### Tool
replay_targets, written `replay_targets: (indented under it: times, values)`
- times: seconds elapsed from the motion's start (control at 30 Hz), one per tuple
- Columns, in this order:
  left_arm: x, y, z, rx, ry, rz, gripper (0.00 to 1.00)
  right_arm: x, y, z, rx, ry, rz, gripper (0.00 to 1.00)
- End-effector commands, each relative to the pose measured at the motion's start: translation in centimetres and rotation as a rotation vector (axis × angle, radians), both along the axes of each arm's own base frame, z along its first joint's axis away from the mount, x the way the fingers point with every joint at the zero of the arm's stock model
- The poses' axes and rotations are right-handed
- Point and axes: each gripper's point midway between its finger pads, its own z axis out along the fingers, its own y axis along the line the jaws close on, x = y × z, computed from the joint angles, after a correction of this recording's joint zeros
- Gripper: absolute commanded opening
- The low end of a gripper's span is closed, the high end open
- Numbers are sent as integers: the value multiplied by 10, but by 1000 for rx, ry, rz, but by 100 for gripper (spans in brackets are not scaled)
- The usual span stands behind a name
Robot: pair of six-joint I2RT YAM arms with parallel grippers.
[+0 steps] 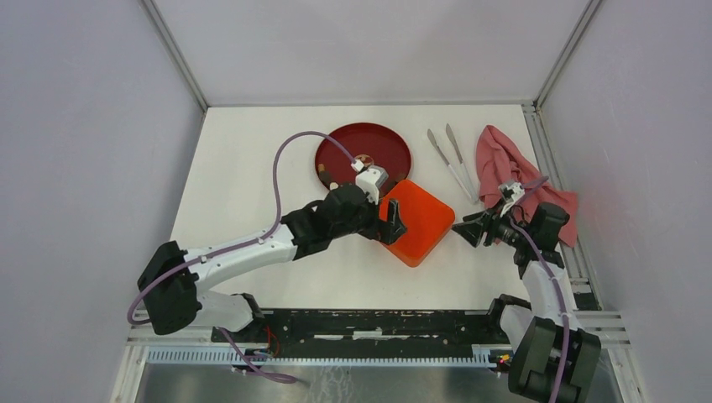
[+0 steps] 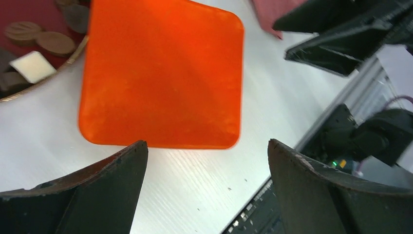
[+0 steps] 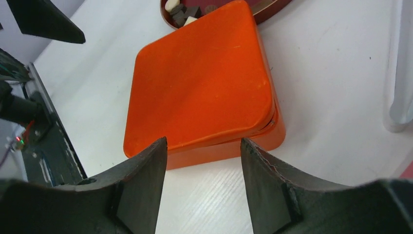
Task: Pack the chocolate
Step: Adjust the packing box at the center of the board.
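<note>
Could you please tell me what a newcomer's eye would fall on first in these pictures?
The bright orange box, lid on, sits mid-table, with the open left gripper at its left side and the open right gripper facing it from the right. Just behind it lies a dark red plate holding small brown and cream chocolate pieces. A pink cloth and metal tongs lie at the far right.

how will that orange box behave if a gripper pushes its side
The orange box looks rigid, low and flat, so it would probably slide on the smooth table rather than tip. Its lid seems slightly lifted at one corner, so it may shift.
</note>
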Motion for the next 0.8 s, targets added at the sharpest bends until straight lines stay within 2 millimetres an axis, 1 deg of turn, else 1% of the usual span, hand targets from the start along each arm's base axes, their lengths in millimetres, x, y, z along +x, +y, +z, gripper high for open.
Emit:
replay_targets:
  times: [0.0, 0.07, 0.17, 0.27, 0.4, 0.5, 0.6, 0.7, 0.77]
  values:
    - [49, 8, 18, -15, -135, 151, 98, 11, -3, 15, 132, 12, -115, 62]
    - [66, 10, 19, -66, -114, 130, 98, 9, 1, 18, 190, 34, -116, 62]
    - [92, 16, 16, -111, -63, 110, 97, 7, 3, 15, 244, 82, -131, 62]
    - [117, 25, 3, -72, -24, 140, 96, 6, 4, 10, 294, 123, -161, 61]
    - [135, 31, -21, -15, 25, 154, 91, 7, 4, -1, 341, 208, -194, 59]
    - [140, 31, -38, -18, 88, 142, 87, 9, 0, -17, 361, 284, -250, 58]
    - [141, 28, -52, 6, 132, 133, 84, 8, 7, -28, 374, 354, -226, 57]
    - [143, 25, -57, 23, 154, 123, 81, 9, 16, -31, 370, 386, -178, 54]
    - [145, 24, -62, 40, 172, 119, 79, 12, 18, -31, 368, 388, -165, 53]
